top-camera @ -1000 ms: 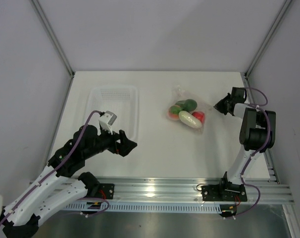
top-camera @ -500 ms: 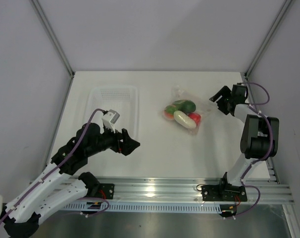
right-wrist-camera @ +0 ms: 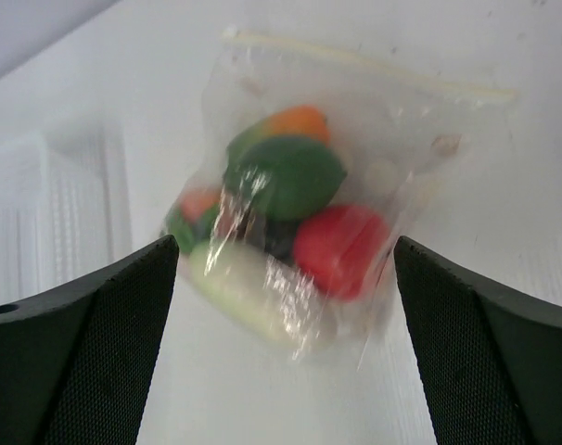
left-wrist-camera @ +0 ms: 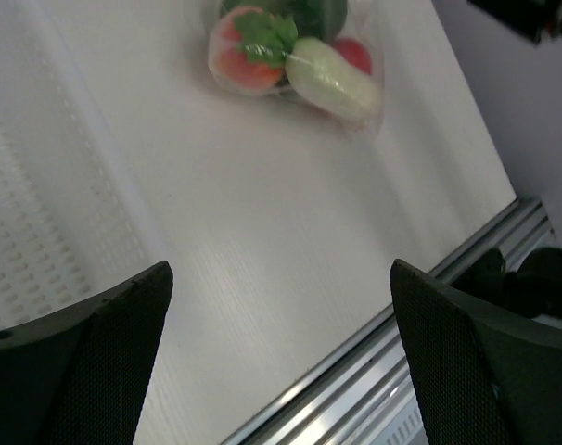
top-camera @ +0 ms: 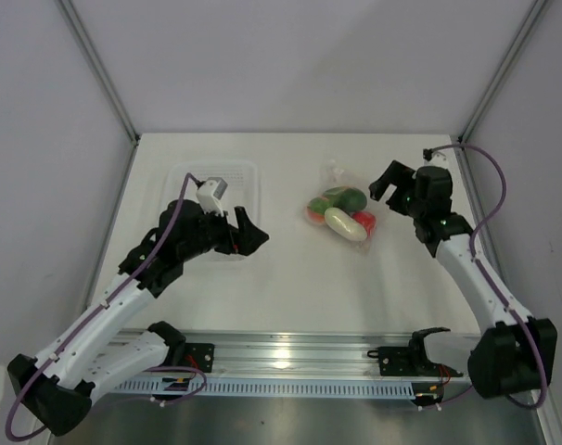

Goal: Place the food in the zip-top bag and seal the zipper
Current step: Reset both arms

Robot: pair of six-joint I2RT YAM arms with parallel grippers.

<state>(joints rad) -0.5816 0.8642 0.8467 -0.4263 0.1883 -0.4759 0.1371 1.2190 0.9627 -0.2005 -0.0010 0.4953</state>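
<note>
Two arms reach out over the table point(top-camera: 300, 278), both aimed at the zip-top bag point(top-camera: 344, 206) from opposite sides. From its base the left arm stretches up and across, wrist turned toward the bag. The left gripper point(top-camera: 256, 232) is well left of the bag, fingers spread wide, nothing between them. On the other side the right arm runs long from its base, forearm angled up-left. The right gripper point(top-camera: 385, 185) is just right of the bag and tilted down at it, fingers also spread, holding nothing. Top view cannot settle contact with the plastic. Right wrist view shows the bag lying ahead of the fingers, not between them.

All the food sits inside the bag, bunched toward the end opposite the zipper point(right-wrist-camera: 374, 67). Readable: green piece point(right-wrist-camera: 286, 176), red piece point(right-wrist-camera: 341, 246), white radish point(right-wrist-camera: 244, 278), orange peach with green leaves point(left-wrist-camera: 267, 32). An orange-yellow piece point(right-wrist-camera: 295, 120) is mostly covered by the green one. The dark piece point(right-wrist-camera: 274, 236) is only a sliver under the others. Both wrist views are soft and blurred, and the left wrist view crops the bag's top edge.

Bag material is clear crinkly film with glare streaks, roughly square. Its zipper is a thin pale strip along one edge; pressed shut or not, cannot tell. Left of the bag is the tray point(top-camera: 193, 181), white perforated plastic, its near part hidden by the left arm.
</note>
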